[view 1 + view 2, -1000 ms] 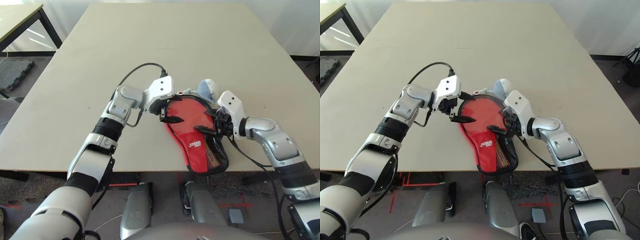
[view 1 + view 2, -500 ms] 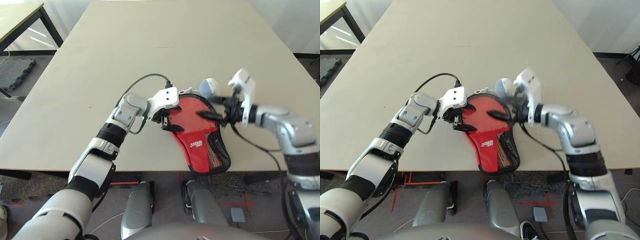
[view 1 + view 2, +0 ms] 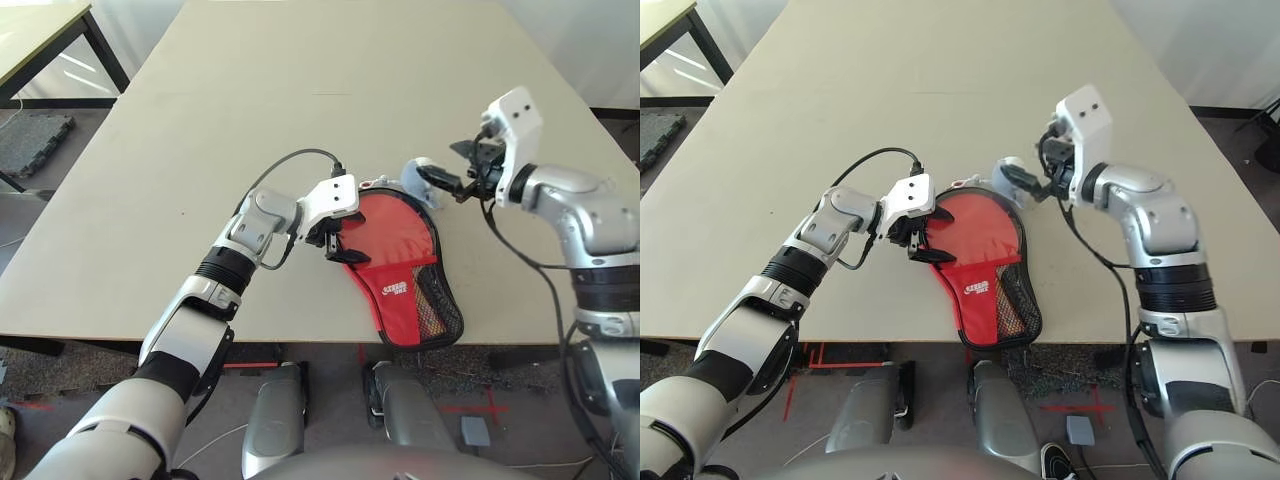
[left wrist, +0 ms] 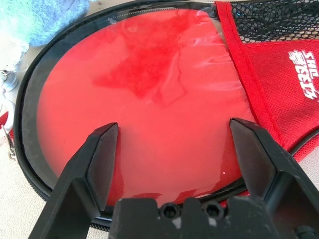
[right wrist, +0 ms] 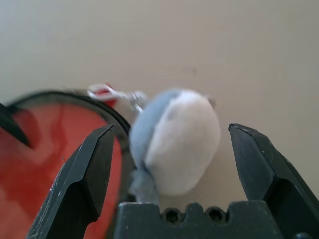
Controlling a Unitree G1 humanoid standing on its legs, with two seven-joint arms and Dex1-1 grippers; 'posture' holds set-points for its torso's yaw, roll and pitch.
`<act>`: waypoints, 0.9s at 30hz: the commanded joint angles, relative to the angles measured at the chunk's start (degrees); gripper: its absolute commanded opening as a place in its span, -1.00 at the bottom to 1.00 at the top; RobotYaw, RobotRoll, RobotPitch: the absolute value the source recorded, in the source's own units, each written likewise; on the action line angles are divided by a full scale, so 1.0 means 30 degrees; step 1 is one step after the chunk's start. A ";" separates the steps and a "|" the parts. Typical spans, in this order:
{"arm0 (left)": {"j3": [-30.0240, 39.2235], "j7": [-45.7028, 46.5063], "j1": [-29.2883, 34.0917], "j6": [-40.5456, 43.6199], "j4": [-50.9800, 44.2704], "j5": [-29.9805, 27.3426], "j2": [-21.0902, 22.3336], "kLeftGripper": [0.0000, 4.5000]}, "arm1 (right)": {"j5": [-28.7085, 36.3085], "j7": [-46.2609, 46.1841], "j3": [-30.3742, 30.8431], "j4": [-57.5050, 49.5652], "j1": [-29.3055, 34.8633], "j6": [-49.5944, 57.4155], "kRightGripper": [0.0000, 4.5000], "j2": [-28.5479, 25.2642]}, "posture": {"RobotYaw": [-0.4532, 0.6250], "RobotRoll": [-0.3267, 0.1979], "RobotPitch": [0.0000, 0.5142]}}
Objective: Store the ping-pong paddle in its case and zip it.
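Right gripper (image 5: 172,125): fingers spread wide, clamped on nothing, above the plush charm (image 5: 184,139) beside the case's round end.
Left gripper (image 4: 176,122): fingers likewise apart, reaching over the case's left edge; whether they press on it cannot be told.
Case (image 3: 396,305): flat on the table (image 3: 250,100), logo side up, round end away from the robot, narrow end near the front edge of the table, mesh pocket (image 3: 431,302) on the robot's right.
Paddle: a red round face (image 4: 149,94) shows beneath the clear window of the case, so it seems to be inside already; the handle cannot be made out.
Zipper: a metal pull (image 4: 11,151) lies at the outer rim of the round end, close to the charm; whether the closure is complete cannot be told.
Charm: pale blue and white, linked by a white cord (image 5: 116,93) near that rim, between the right fingers but ungripped.
Step in hand: probably the zipping, with the paddle judged stowed.
Next move: if the zip needs more travel, the left hand should steady the rim while the right finds the pull and draws it along the track, without snagging the charm or its cord.
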 commanded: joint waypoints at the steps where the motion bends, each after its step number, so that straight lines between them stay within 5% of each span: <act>1: -0.0588 0.0100 0.0560 0.0264 0.0160 0.0318 -0.0034 0.99 | -0.0236 -0.0260 0.0002 0.1303 -0.0033 -0.0513 1.00 0.0441 | -0.02 0.25 -0.42; 4: -0.0641 0.0088 0.0660 0.0297 0.0034 0.0316 -0.0058 0.99 | -0.0381 -0.0326 0.0020 0.3208 -0.0400 -0.1303 1.00 0.1104 | -0.01 0.25 -0.44; 7: -0.0669 0.0110 0.0723 0.0329 -0.0050 0.0315 -0.0098 1.00 | -0.0772 -0.0174 0.0142 0.5002 -0.1153 -0.2463 0.75 0.1446 | -0.01 0.25 -0.44; 18: -0.0727 0.0344 0.0849 0.0580 -0.0319 0.0327 -0.0408 1.00 | -0.2237 -0.0127 -0.0217 1.3871 -0.5448 -0.7290 -0.94 0.1113 | 0.02 0.25 -0.43; 27: -0.0863 0.0360 0.1067 0.0818 -0.0689 0.0291 -0.0470 1.00 | -0.2884 -0.0440 -0.0632 1.7892 -0.6908 -0.9718 -1.00 0.0047 | 0.01 0.25 -0.42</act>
